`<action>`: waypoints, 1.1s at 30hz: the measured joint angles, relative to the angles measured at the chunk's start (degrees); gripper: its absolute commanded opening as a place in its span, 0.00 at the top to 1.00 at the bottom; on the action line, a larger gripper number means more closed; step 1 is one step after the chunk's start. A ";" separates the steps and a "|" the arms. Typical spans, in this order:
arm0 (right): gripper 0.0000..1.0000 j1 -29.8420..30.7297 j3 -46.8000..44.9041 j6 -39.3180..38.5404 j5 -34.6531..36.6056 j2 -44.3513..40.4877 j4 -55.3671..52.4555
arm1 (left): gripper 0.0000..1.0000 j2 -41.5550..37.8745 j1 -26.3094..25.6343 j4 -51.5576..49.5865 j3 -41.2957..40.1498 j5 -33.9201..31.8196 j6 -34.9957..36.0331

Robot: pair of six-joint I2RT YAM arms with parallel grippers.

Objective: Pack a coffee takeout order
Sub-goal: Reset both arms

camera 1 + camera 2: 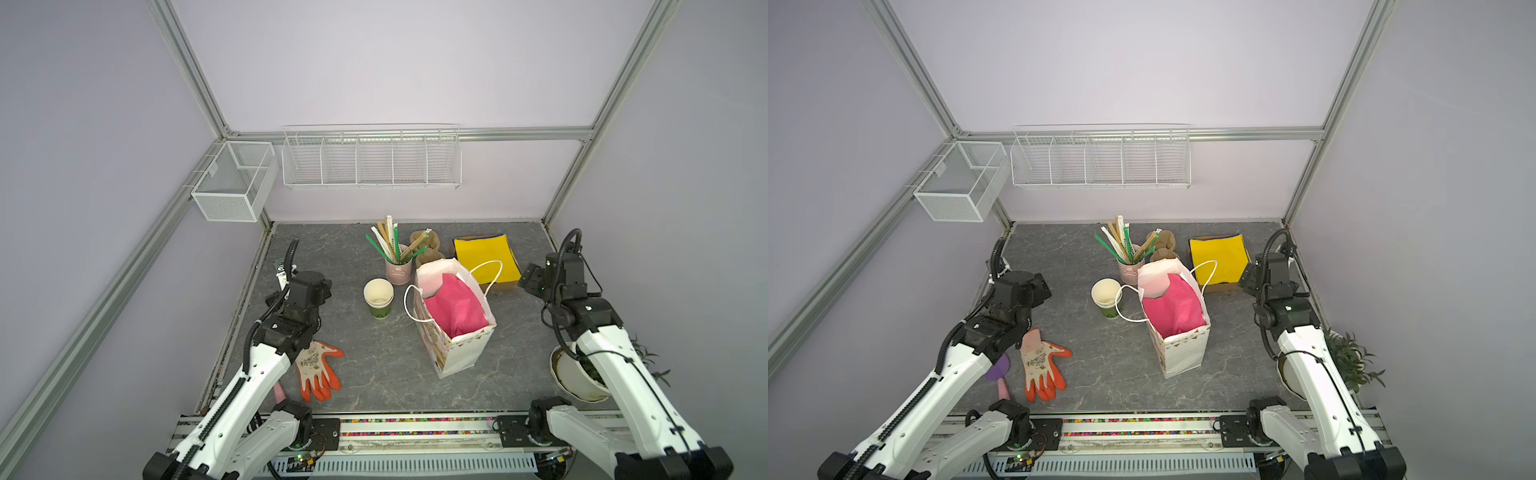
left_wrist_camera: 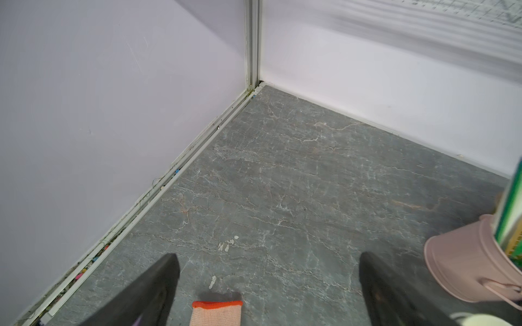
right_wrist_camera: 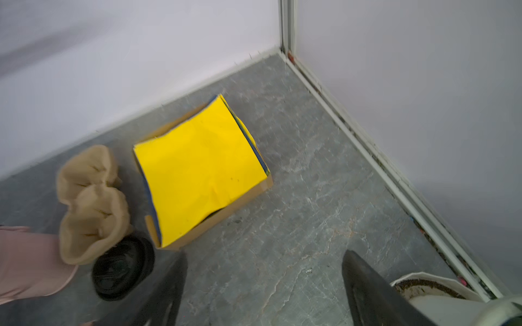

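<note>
The white paper gift bag (image 1: 457,349) (image 1: 1181,353) stands upright and open mid-table, its cord handles splayed to both sides. The pink paper sheet (image 1: 455,305) (image 1: 1173,309) lies inside it. The brown pulp cup carrier (image 1: 430,245) (image 1: 1163,243) (image 3: 90,203) sits behind the bag near the back wall. My left gripper (image 2: 268,256) is open and empty over bare table, left of the bag. Open and empty too, my right gripper (image 3: 265,254) hangs over bare table to the right of the bag.
A pink bucket of stir sticks (image 1: 398,270) (image 2: 463,262) and stacked paper cups (image 1: 378,297) stand left of the bag. A cardboard box with yellow paper (image 1: 486,257) (image 3: 200,169) is back right. Black lids (image 3: 121,268), an orange glove (image 1: 318,370) and a plant pot (image 1: 577,378) lie around.
</note>
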 measured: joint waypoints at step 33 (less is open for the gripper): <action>0.12 -4.35 -33.35 -25.62 -6.40 27.89 78.29 | 0.02 29.05 15.58 65.83 -22.27 10.71 19.80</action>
